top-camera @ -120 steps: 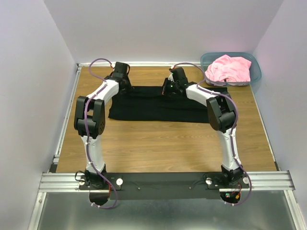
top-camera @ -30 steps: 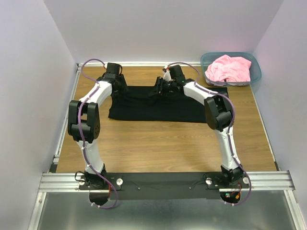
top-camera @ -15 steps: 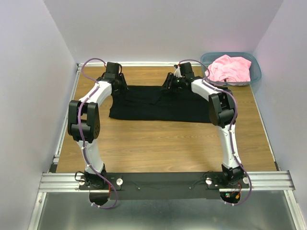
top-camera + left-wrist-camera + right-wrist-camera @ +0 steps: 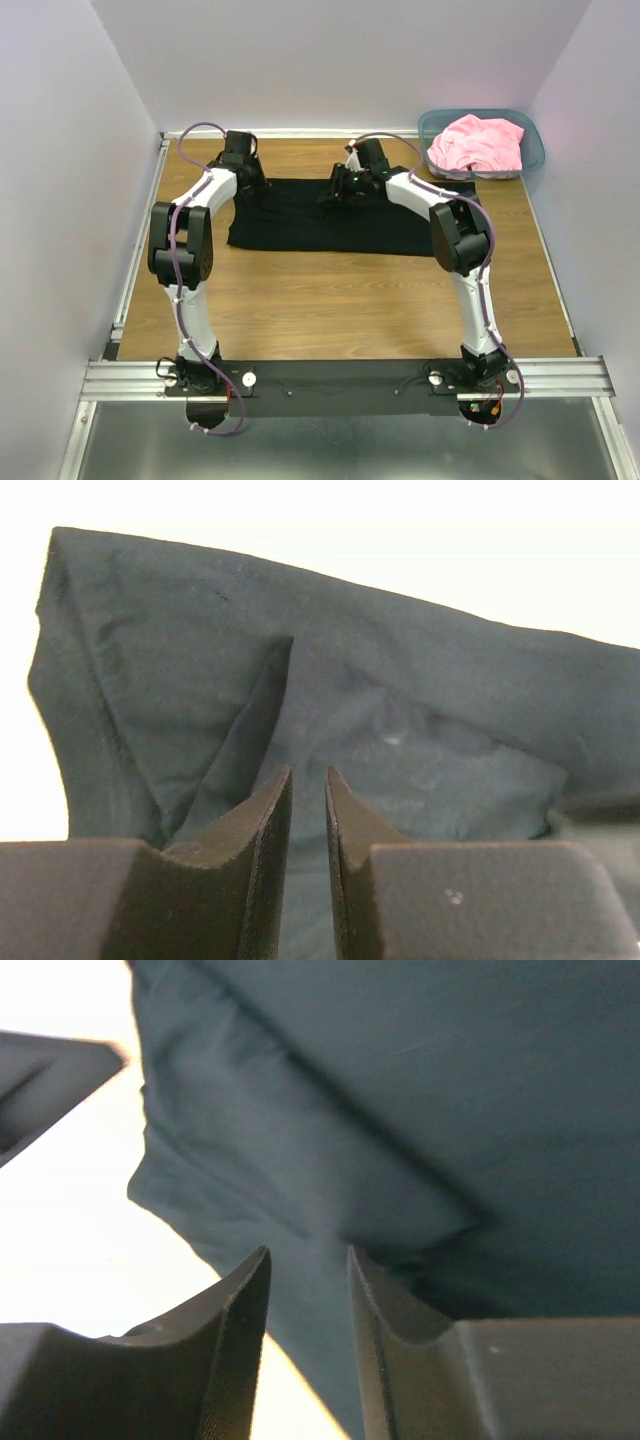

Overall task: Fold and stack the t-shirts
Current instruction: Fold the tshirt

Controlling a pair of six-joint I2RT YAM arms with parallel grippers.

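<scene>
Black t-shirt (image 4: 330,228) lies part-folded on the table (image 4: 330,300); pink t-shirt (image 4: 478,142) sits crumpled in the bin (image 4: 536,152) (nothing stacked). My left pincer (image 4: 308,775) is nearly closed, grip indeterminable; my right pincer (image 4: 308,1252) stands parted over cloth.

Both arms (image 4: 196,205) reach forward; left fingers (image 4: 250,880) nearly touching, right fingers (image 4: 228,1360) slightly apart.

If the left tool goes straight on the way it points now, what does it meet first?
The black t-shirt: in the left wrist view the left tool aims at a raised fold of it, perhaps touching it.
</scene>
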